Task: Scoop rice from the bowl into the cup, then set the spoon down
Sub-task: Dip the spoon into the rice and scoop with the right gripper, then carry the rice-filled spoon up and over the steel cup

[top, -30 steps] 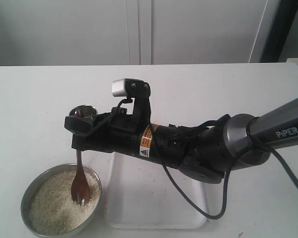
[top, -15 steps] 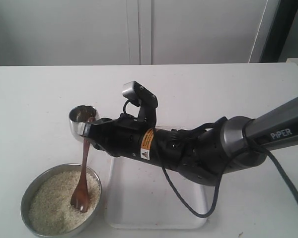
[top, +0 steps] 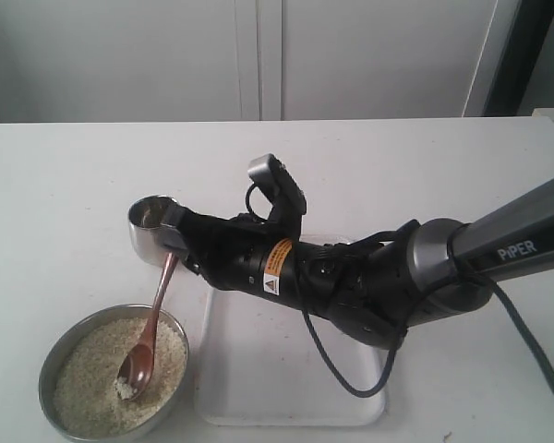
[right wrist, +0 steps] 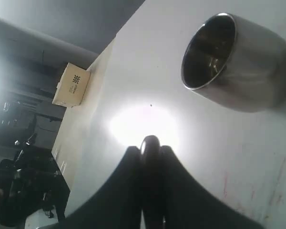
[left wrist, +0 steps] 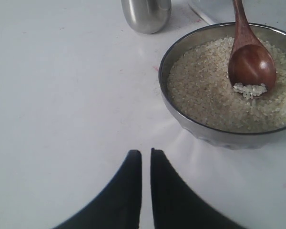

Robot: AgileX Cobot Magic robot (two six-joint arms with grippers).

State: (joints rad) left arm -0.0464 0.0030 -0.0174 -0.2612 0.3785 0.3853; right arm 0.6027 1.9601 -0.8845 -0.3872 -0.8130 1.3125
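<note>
The grey metal bowl (top: 54, 362) of off-white rice (top: 85, 392) stands at the table's front left. My right gripper (top: 174, 245) is shut on the top of the wooden spoon (top: 157, 309) handle, just in front of the shiny steel cup (top: 150, 224). The spoon slants down, and its oval end lies in the rice with a few grains on it (left wrist: 250, 88). In the right wrist view the handle tip (right wrist: 150, 143) sticks out between the fingers, with the cup (right wrist: 238, 62) close by. My left gripper (left wrist: 145, 153) hovers slightly open and holds nothing, over bare table short of the bowl (left wrist: 181, 121).
A white tray (top: 286, 378) lies right of the bowl, under the right arm. A small box (right wrist: 72, 86) sits at the table's far edge in the right wrist view. A white wall runs behind the table.
My right gripper has rolled and shifted slightly right. The spoon went from nearly upright to slanted, and its oval end slid left and lower into the rice.
</note>
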